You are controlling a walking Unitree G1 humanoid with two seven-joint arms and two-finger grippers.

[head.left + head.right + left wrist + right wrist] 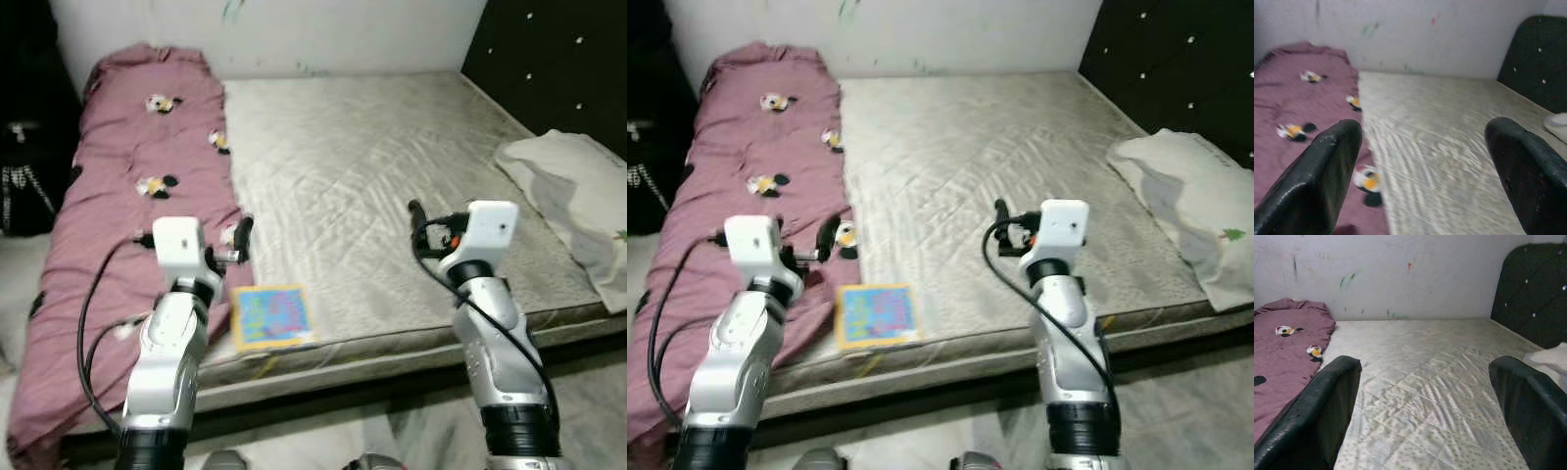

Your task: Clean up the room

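Note:
A mauve blanket (127, 186) with small cartoon prints lies crumpled along the left side of the grey mattress (372, 166). A colourful picture book (272, 315) lies flat near the bed's front edge, beside the blanket. A white pillow (578, 196) rests at the right edge. My left gripper (241, 240) hovers open over the blanket's edge, just behind the book. My right gripper (419, 220) is open above the bare middle of the mattress. In both wrist views the fingers (1317, 181) (1317, 411) stand wide apart with nothing between them.
A black padded headboard (558, 59) rises at the right. A white wall (294, 29) with some marks runs behind the bed. Dark bags or clothes (20, 176) sit in shadow at the far left. Pale floor (411, 431) shows in front of the bed.

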